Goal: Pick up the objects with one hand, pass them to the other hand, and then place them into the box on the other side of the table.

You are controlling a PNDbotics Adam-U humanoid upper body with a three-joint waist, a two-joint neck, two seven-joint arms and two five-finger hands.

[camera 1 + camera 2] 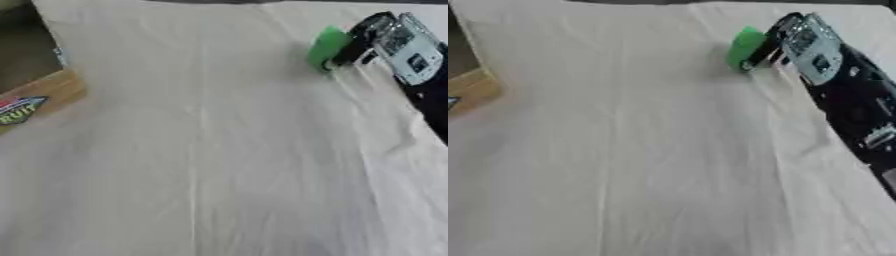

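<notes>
Over at the far right of the table, the robot's right hand (372,37) comes in from the upper right corner, its black fingers curled against a green object (327,47) that sits on the pale cloth (219,165). The silver back of the hand faces up, with the dark forearm running off the right edge. On the left edge lies a cardboard box (39,95), its flap showing a printed label; the box stands well apart from the hand.
</notes>
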